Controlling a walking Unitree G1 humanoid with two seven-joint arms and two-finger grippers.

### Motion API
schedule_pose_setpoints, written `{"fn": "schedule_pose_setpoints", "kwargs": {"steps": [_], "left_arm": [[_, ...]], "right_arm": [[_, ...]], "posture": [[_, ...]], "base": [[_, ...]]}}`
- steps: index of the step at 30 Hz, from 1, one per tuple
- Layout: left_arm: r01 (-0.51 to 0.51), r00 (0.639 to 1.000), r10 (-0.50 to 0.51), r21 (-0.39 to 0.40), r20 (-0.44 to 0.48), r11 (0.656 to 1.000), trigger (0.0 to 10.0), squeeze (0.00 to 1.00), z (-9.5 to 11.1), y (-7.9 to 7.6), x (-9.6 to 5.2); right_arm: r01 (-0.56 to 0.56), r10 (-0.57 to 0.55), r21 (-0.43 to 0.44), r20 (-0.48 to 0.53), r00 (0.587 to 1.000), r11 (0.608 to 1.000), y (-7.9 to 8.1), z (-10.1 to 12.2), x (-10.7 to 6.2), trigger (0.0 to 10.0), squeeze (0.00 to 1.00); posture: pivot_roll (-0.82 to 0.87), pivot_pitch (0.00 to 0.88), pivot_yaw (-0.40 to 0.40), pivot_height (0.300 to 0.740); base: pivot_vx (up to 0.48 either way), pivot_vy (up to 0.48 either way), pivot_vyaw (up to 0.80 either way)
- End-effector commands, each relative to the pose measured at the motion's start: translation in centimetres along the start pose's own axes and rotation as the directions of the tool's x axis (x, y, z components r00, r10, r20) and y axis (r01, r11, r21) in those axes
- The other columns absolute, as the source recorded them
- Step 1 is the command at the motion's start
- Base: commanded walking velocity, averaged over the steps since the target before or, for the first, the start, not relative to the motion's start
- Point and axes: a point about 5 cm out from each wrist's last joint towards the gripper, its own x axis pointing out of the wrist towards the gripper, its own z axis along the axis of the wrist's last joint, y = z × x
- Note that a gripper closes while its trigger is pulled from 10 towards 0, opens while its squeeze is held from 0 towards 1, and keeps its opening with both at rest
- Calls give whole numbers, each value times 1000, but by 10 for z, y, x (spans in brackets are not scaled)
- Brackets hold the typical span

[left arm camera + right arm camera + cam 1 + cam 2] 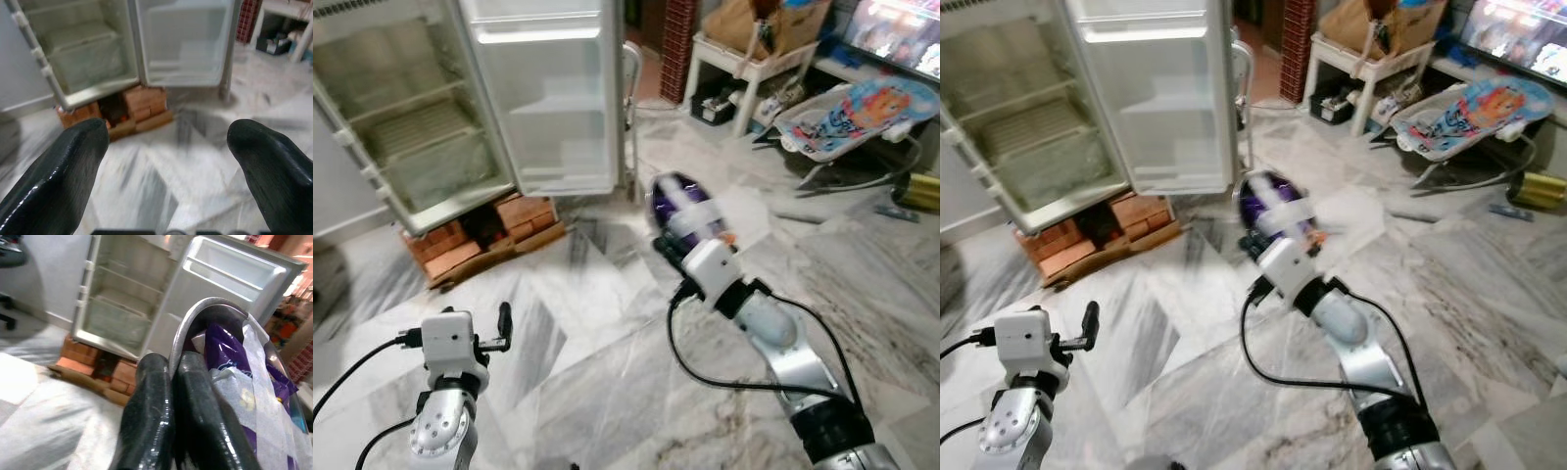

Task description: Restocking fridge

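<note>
The right gripper [668, 227], fingers pinched on the rim of a round metal bowl [677, 201] holding purple-and-white packets, could tip it before reaching the open white fridge [431, 108]; left gripper [505, 323] fingers spread, empty.

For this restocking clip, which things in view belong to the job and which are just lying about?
Job:
fridge, door open
metal bowl of purple packets, pinched by right gripper
left gripper, open, holding nothing

Lying about:
baby bouncer
white side table
bricks under fridge
</note>
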Motion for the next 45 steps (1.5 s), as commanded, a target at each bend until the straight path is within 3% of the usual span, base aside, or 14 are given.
{"fn": "schedule_pose_setpoints", "kwargs": {"steps": [1, 6, 16, 22, 32, 45], "left_arm": [[9, 1000, -8, -12, 22, 1000, 10000, 0, 3, -8, 1], [-12, 999, 13, -21, 36, 1000, 10000, 0, 5, -10, 2], [-6, 998, 6, -2, 65, 1000, 10000, 0, 13, -7, 8], [-2, 997, 2, 5, 78, 1000, 10000, 0, 17, -7, 12], [-26, 998, 26, -9, 52, 1000, 10000, 0, 11, -5, 6], [-23, 998, 23, 17, 54, 1000, 10000, 0, 15, 3, 10]], "right_arm": [[24, -24, -16, -11, 1000, 1000, -13, -1, -7, 10000, 0], [-21, 21, -18, -4, 1000, 1000, -13, 1, 0, 10000, 0], [-46, 47, -36, 40, 998, 998, -11, 10, 14, 10000, 0], [-51, 53, -34, 46, 998, 998, -5, 9, 11, 10000, 0], [-69, 70, -24, 40, 997, 997, 0, 6, 11, 10000, 0], [-42, 43, -14, 19, 999, 999, 3, 1, 8, 10000, 0]], "posture": [[-13, 23, -26, 740], [6, 28, -64, 740], [15, 32, -40, 740], [11, 39, -34, 740], [24, 59, -27, 740], [19, 66, -13, 740]], "base": [[337, 0, 0], [345, 0, 0], [348, 0, 438], [356, 0, 670], [351, 261, 626], [315, 363, 0]]}}
